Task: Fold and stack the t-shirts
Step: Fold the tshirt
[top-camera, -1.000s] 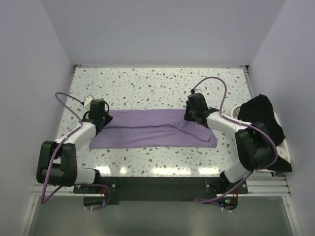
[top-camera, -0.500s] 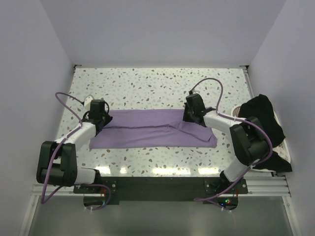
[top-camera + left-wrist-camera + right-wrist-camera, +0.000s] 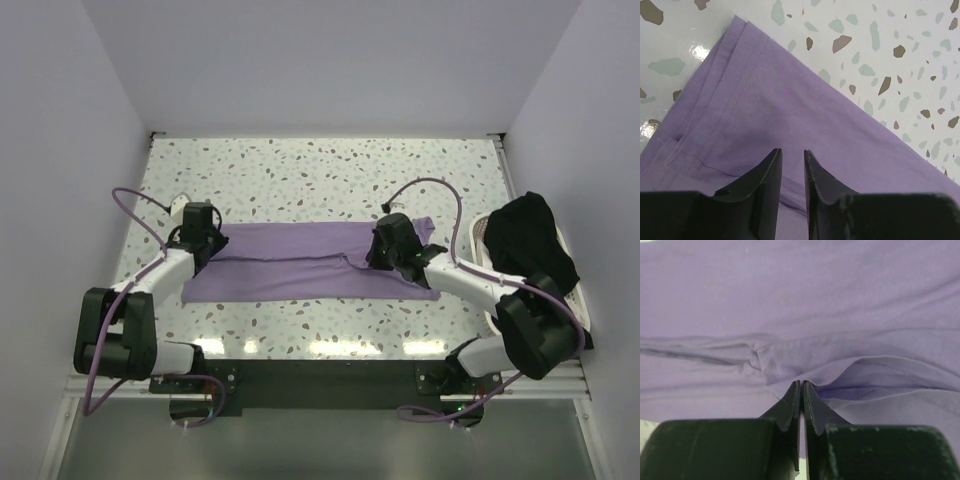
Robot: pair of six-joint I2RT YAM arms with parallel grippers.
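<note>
A purple t-shirt (image 3: pixel 290 265) lies folded in a long strip across the middle of the table. My left gripper (image 3: pixel 208 243) rests low over its far left corner, jaws a narrow gap apart (image 3: pixel 792 152), with the purple fabric (image 3: pixel 805 105) flat beneath them. My right gripper (image 3: pixel 380 255) is shut (image 3: pixel 801 383) on a raised fold of the purple shirt (image 3: pixel 800 300) near its right end. A black t-shirt (image 3: pixel 530 240) is heaped at the right edge.
The black shirt lies in a white tray (image 3: pixel 482 230) against the right wall. Speckled tabletop (image 3: pixel 300 180) shows behind the purple shirt. Purple cables loop over both arms.
My right gripper has moved left and toward the near edge, dragging the shirt's gripped fold with it; a fabric corner now sticks out behind it. The left arm has not moved.
</note>
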